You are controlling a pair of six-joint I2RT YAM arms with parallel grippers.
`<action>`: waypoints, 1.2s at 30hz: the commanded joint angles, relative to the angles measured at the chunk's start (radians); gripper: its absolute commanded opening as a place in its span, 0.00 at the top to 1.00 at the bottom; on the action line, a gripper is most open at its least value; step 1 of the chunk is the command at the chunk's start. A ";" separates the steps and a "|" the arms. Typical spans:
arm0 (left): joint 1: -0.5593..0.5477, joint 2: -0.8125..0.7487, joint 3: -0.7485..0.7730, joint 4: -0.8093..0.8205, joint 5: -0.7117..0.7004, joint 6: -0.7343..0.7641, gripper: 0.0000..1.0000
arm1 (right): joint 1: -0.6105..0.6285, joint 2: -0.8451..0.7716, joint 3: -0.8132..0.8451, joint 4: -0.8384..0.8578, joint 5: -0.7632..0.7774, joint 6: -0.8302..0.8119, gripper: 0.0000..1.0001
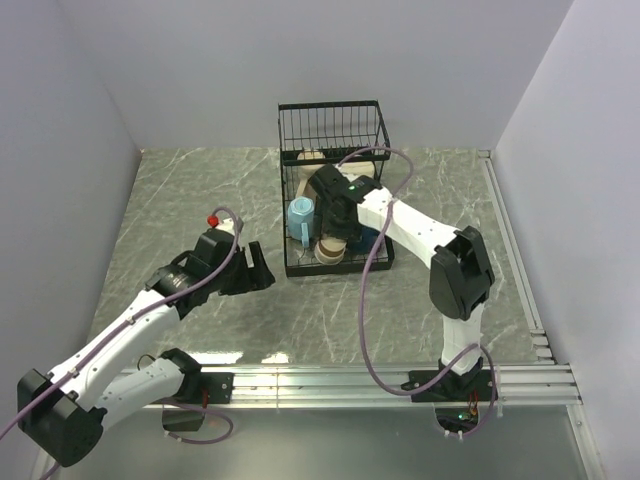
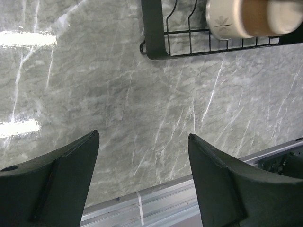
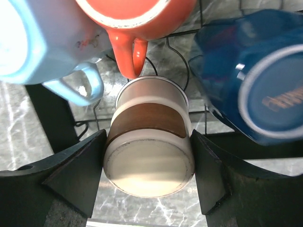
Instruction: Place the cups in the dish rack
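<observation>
While my right gripper [image 3: 147, 142] clamps the cream cup [image 3: 149, 116], the orange cup [image 3: 128, 19] (upper centre) crowds it. Opening wide could jostle both.

Grey marbled table [image 1: 180, 200] meets an aluminium rail [image 1: 300, 381] (near edge).

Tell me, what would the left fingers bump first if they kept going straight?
Probably the bare table, just short of the dish rack. The left fingers are open and empty; depth is hard to judge.
</observation>
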 commanded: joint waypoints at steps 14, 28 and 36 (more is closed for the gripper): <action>0.005 -0.024 0.078 0.000 0.019 0.011 0.19 | 0.020 -0.004 0.058 0.013 0.047 0.006 0.04; 0.005 -0.067 0.199 -0.082 -0.079 -0.012 0.05 | 0.194 -0.442 0.127 0.034 0.128 -0.073 0.00; 0.005 -0.130 0.263 -0.071 -0.189 0.006 0.02 | 0.279 -1.177 -0.557 0.213 0.154 0.139 0.00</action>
